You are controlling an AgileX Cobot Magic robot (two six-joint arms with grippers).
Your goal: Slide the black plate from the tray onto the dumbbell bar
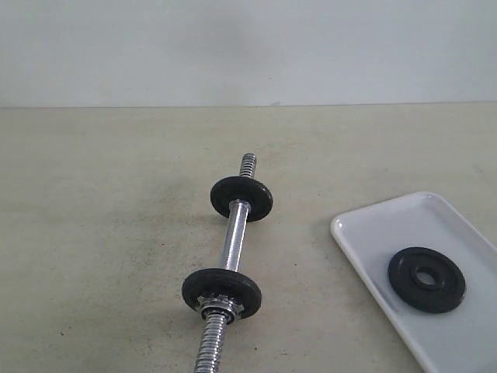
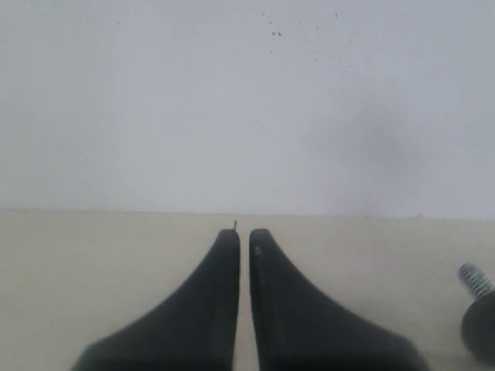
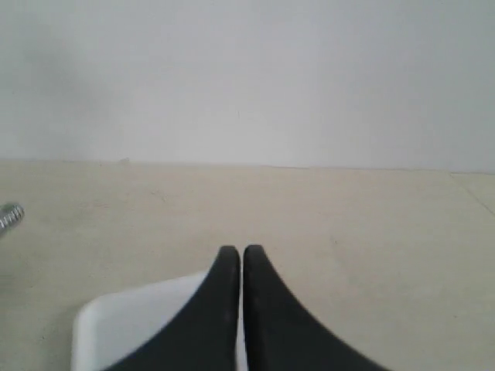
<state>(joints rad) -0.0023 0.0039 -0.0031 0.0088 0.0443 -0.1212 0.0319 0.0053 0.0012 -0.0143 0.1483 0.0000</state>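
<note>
Looking along the wrist cameras, we see the left gripper [image 2: 244,236] hovering well above the beige table [image 1: 93,233], level and facing the pale wall. Its two black fingers are pressed together on nothing. We note the right gripper [image 3: 241,251] in the same pose, likewise clenched and empty, with a corner of the tray [image 3: 131,325] showing just beneath its fingers. The dumbbell bar [image 1: 237,233] lies on the table and carries two weights: the far disc [image 1: 241,198] and the near disc [image 1: 221,291], the latter backed by a star-shaped collar nut [image 1: 220,307]. Bare thread shows beyond each disc. To the right of the bar, well apart from it, we find the white tray. It holds the black plate [image 1: 426,280], lying flat with its hole upward.
</note>
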